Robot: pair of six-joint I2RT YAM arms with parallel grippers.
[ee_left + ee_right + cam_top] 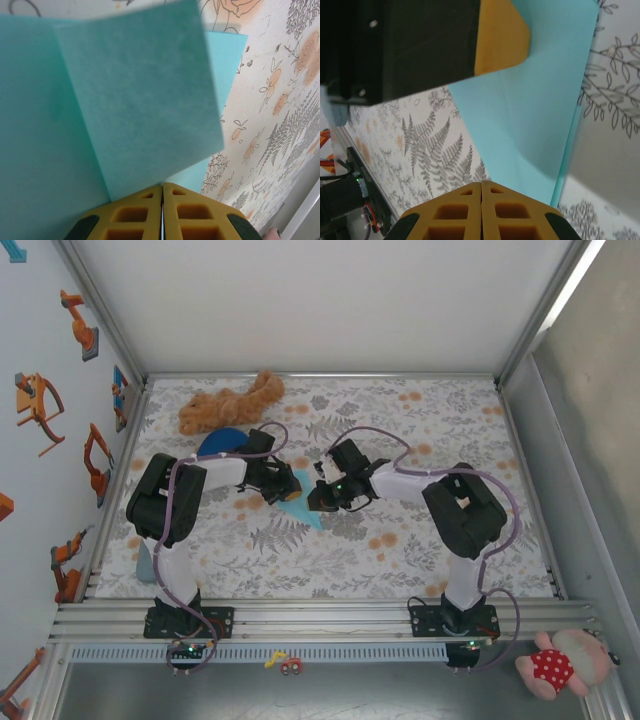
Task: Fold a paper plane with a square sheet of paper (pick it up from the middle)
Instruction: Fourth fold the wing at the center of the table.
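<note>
Fingers of the left gripper are pressed together at the near corner of a raised flap of the light cyan sheet of paper, which appears to be pinched in the seam between them; the flap stands up toward the wrist camera while the rest of the sheet lies flat on the flower-patterned table. From above, the sheet sits near the middle of the table, slightly toward its left edge, directly between the left gripper and the right gripper. The right gripper has its yellow fingers closed on each other with nothing between them, and the sheet lies just beyond their tips, creased. Behind the left arm a dark blue dome rests beside a brown plush toy near the far edge.
</note>
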